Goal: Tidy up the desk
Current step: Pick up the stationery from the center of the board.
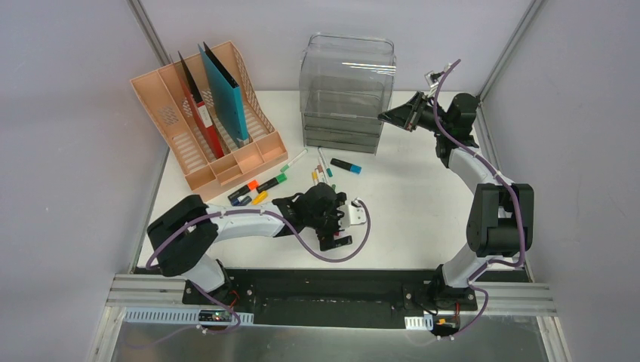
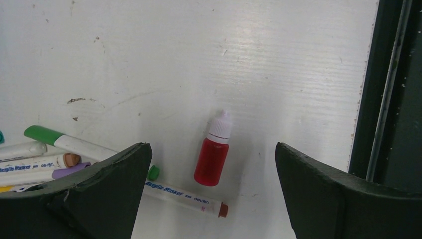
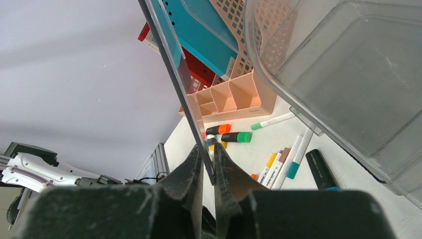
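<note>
Evidently, the left gripper (image 2: 211,152) hung spread wide over the red dropper bottle (image 2: 211,162) lying on the white worktop (image 2: 249,59), placed to straddle it, while the right gripper (image 3: 208,159) pinched a thin clear panel (image 3: 171,64) beside the drawer box (image 3: 348,74), probably to draw it open.

Bright, even light from above. The white counter (image 1: 423,204) carries only soft, faint shadows under the arms (image 1: 241,222); the left wrist view shows a pale sheen across it. The left tool (image 2: 211,149) looks dark and slightly blurred near the lens. The right tool (image 3: 208,149) is likewise soft, and the clear panel (image 3: 171,64) it pinches glints.
</note>
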Robot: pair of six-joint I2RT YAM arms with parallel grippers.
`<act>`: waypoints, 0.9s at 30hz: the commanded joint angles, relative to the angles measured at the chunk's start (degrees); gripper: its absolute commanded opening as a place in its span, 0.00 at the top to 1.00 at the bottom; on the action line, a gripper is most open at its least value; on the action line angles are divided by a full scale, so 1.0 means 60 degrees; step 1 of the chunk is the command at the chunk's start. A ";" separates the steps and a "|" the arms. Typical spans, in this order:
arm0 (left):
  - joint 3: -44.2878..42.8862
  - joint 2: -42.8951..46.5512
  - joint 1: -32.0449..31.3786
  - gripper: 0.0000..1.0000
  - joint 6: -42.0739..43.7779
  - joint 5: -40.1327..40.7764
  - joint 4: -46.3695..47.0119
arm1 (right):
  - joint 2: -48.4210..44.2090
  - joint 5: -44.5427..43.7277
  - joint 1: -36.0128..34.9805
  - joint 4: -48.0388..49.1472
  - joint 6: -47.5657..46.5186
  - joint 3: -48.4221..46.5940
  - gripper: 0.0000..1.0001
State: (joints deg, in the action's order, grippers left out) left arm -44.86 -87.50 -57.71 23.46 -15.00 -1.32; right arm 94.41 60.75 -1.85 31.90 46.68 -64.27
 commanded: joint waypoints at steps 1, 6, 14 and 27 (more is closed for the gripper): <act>-0.0497 -0.0275 -0.0060 0.01 0.0004 0.0326 0.0264 | -0.0003 0.0069 0.0176 0.0440 0.0275 -0.0098 0.91; -0.0413 -0.0328 -0.0059 0.04 0.0095 0.0482 0.0265 | 0.0028 0.0070 0.0176 0.0454 0.0291 -0.0099 0.91; -0.0734 -0.0912 -0.0102 0.23 0.0005 0.0832 -0.0170 | 0.0055 0.0084 0.0176 0.0466 0.0338 -0.0090 0.91; -0.0859 -0.1263 -0.0327 0.63 -0.0030 0.1501 -0.0217 | 0.0101 0.0111 0.0180 0.0528 0.0417 -0.0095 0.92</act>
State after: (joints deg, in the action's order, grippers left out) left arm -48.34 -94.45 -58.96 23.35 -7.81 -2.72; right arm 95.15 61.14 -1.85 32.99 47.53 -64.27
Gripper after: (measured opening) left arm 0.431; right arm 0.113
